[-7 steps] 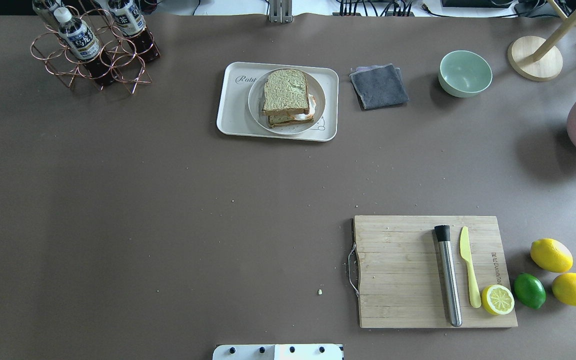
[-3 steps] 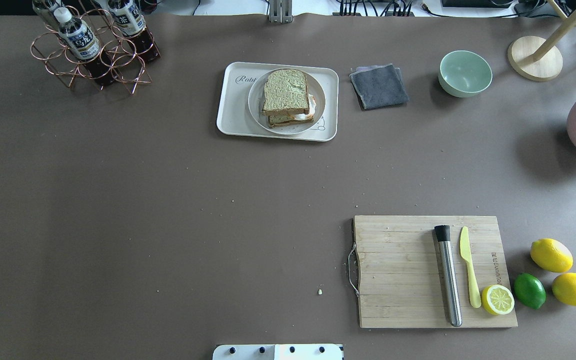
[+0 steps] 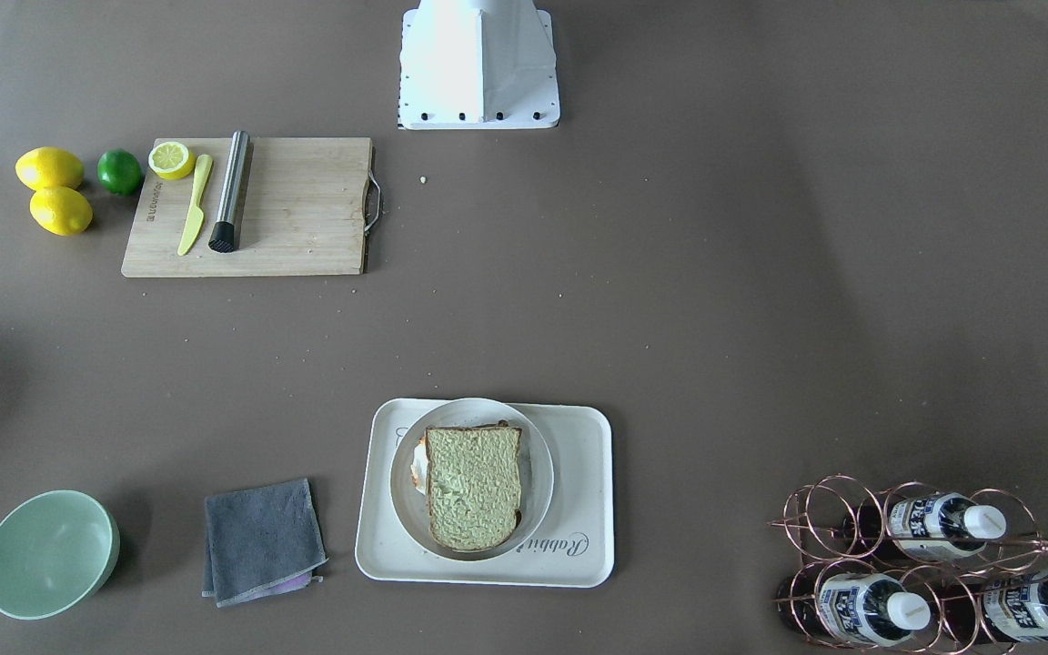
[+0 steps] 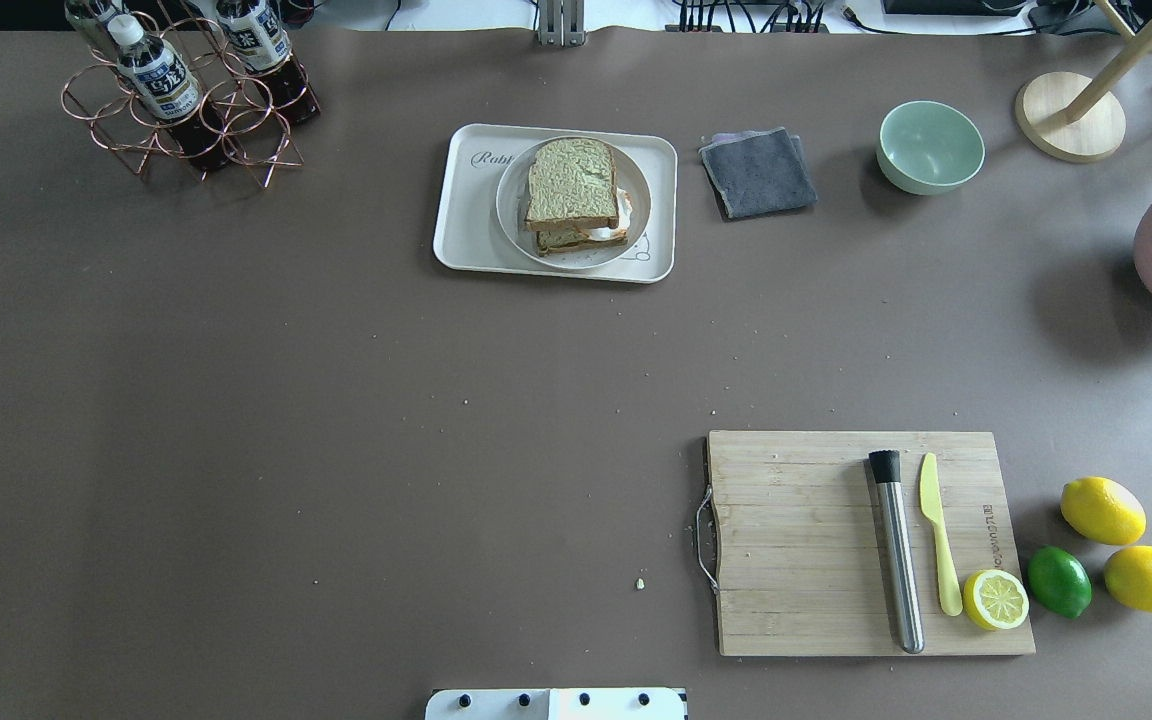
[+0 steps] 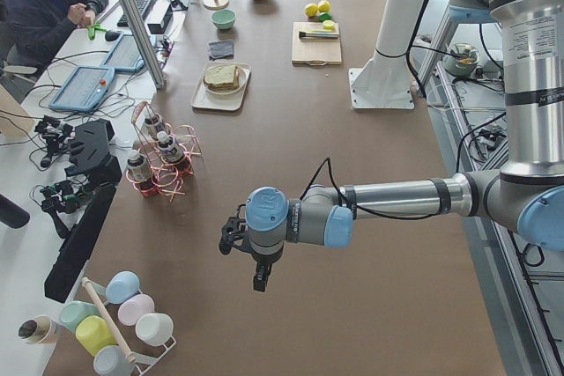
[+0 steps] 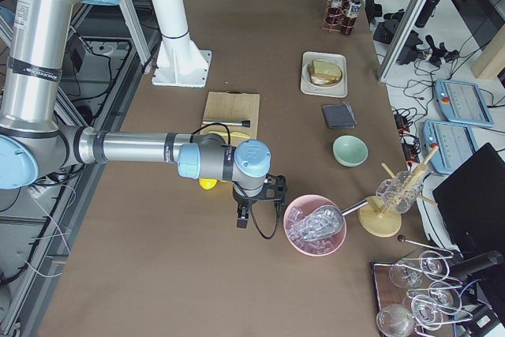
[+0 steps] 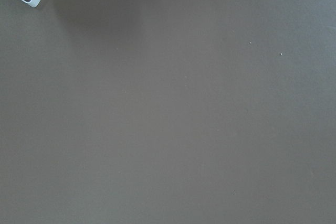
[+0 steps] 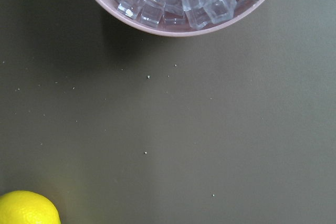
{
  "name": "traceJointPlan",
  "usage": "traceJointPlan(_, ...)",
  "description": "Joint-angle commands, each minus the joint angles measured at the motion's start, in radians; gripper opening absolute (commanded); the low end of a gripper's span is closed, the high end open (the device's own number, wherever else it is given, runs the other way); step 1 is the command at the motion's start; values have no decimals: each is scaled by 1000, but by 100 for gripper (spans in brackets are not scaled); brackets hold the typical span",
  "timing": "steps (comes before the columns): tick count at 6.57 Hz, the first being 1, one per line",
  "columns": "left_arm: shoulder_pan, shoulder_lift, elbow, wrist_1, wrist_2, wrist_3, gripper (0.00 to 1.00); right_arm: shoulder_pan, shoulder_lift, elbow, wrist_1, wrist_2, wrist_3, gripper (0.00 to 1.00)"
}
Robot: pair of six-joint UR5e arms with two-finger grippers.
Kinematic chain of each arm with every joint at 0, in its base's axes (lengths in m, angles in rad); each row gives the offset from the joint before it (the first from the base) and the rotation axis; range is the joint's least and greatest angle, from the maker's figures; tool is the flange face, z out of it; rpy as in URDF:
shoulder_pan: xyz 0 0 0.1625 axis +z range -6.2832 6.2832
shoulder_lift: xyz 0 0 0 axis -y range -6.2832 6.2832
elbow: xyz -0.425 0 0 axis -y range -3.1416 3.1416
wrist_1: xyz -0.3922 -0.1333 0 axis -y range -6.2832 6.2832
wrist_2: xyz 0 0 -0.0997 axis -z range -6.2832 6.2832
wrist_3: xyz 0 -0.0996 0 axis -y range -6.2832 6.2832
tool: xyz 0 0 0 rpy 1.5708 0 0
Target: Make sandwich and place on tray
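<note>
The sandwich [image 4: 571, 185], two greenish-tan slices with white egg showing at its edge, sits on a round white plate [image 4: 638, 200]. The plate rests on the cream tray [image 4: 461, 235] at the table's far middle. The sandwich [image 3: 474, 487], plate [image 3: 538, 473] and tray [image 3: 589, 437] also show in the front-facing view. The sandwich shows small in both side views [image 5: 222, 75] [image 6: 323, 71]. My left gripper [image 5: 260, 281] hangs over bare table at the left end. My right gripper [image 6: 243, 219] hangs beside the pink ice bowl. Both are far from the tray, and I cannot tell whether they are open or shut.
A wooden cutting board [image 4: 796, 560] holds a steel muddler [image 4: 898, 560], a yellow knife [image 4: 939, 540] and a lemon half [image 4: 996, 599]. Two lemons [image 4: 1102, 510] and a lime [image 4: 1058, 581] lie beside it. A grey cloth [image 4: 758, 172], green bowl [image 4: 930, 147], bottle rack [image 4: 186, 95] and pink ice bowl [image 8: 178, 3] stand at the back and right.
</note>
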Motion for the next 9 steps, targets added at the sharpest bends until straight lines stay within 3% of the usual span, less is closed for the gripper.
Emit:
traceJointPlan(1, 2, 0, 2, 2, 0, 0, 98, -2, 5, 0, 0, 0, 0, 100)
traceJointPlan(6, 11, 12, 8, 3, -2, 0, 98, -11, 4, -5, -2, -9, -2, 100)
traceJointPlan(9, 11, 17, 13, 9, -80, -3, 98, -51, 5, 8, -3, -6, -2, 100)
